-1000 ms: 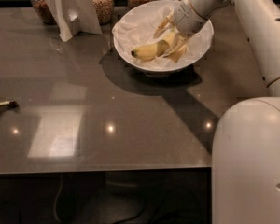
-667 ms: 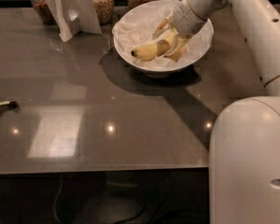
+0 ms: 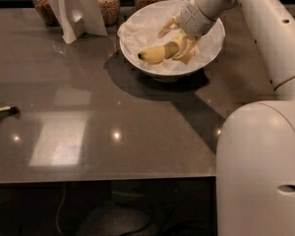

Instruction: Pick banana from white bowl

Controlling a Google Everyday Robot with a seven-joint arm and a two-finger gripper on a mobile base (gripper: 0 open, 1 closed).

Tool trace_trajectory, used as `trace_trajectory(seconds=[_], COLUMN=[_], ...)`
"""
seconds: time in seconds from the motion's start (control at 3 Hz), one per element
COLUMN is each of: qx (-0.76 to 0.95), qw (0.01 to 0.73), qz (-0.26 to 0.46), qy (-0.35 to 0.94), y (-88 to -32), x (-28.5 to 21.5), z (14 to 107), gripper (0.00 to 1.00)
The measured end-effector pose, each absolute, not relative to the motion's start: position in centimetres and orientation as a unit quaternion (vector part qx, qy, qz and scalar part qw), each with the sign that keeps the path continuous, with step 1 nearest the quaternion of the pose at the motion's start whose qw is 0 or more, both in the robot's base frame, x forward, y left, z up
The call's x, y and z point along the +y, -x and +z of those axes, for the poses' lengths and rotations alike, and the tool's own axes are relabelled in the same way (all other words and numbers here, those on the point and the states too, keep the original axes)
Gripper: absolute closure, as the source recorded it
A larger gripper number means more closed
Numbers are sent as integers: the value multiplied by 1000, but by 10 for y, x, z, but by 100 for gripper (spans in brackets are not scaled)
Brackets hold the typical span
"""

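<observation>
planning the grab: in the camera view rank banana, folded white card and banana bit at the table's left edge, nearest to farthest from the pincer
The pincer sits inside the white bowl.
1. banana, in the bowl beside the pincer
2. folded white card, back left
3. banana bit, far left edge

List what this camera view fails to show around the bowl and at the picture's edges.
- Banana: its right end is covered by the gripper, which is down inside the white bowl.
- The bowl's far right rim: behind the arm.
- Jars at the back: tops cut off by the top edge.
- Yellowish thing: cut by the left edge, too little shows to name it.
</observation>
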State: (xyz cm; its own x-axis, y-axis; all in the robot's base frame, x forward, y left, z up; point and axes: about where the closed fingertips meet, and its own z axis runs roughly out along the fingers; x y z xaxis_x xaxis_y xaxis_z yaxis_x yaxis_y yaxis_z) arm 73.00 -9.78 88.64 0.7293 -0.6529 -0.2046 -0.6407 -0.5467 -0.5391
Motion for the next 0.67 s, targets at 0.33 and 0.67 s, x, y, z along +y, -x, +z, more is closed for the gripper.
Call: trace_trajectory(seconds=[0.33, 0.67], qx=[365, 361], qw=[301, 298], qz=[-10, -10], qy=[881, 884], y=[-731, -732], x=[-95, -90], z=[887, 888], gripper=[41, 43])
